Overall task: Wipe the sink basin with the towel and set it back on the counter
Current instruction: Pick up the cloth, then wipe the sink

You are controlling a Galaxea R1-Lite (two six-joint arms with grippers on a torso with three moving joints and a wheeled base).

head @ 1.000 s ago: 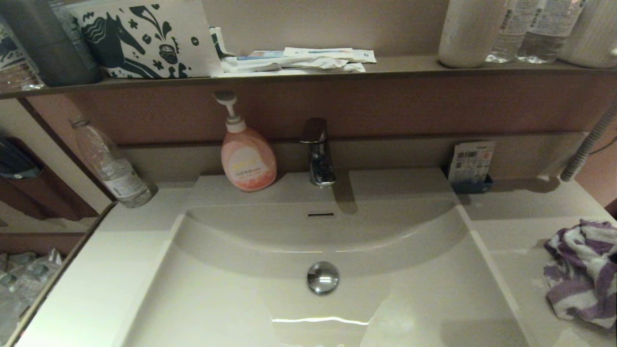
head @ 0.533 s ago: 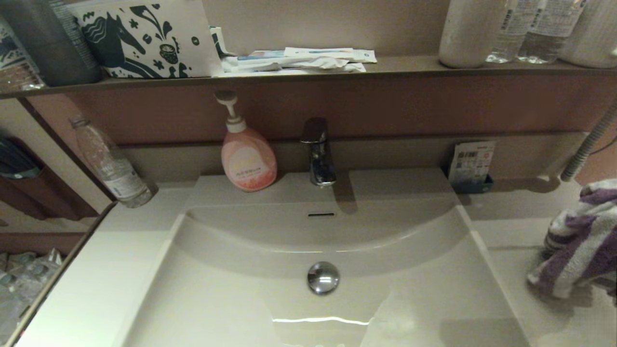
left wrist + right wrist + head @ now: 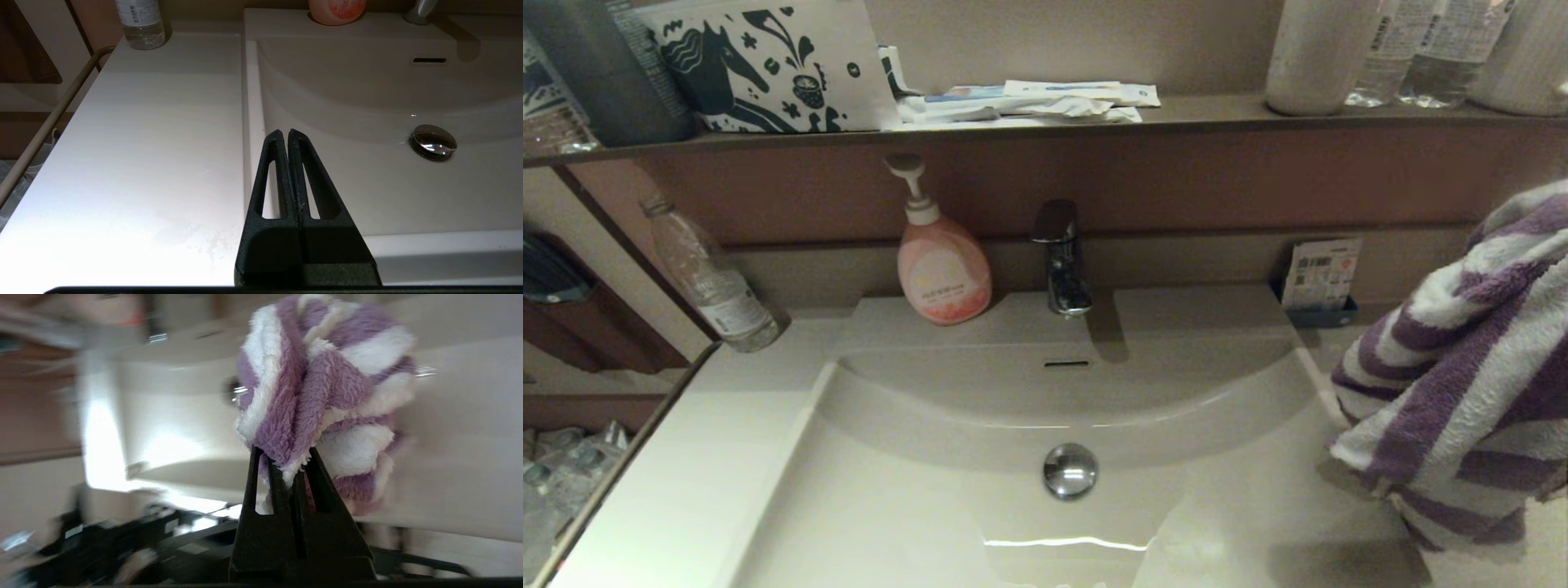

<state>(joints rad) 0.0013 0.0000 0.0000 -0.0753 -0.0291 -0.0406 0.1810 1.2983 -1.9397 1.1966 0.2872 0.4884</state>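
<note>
Your right hand [image 3: 289,465] is clamped on a fold of the towel [image 3: 1462,376], which hangs bunched in the air off the basin's [image 3: 915,506] right rim, above the table [image 3: 670,482]. The move ahead turns on one thing: the drain [image 3: 1070,469] lies to the left of the towel and lower, so, as I judge it, you must carry the cloth leftward and down before any wiping starts. The right hand is the nearer one; the left hand [image 3: 284,134], fingers pressed together on nothing, sits idle at the basin's left rim. The head view shows the towel against the whole basin but hides the hand behind the cloth; the right wrist view shows the pinch itself, with the drain peeking from behind the towel.
</note>
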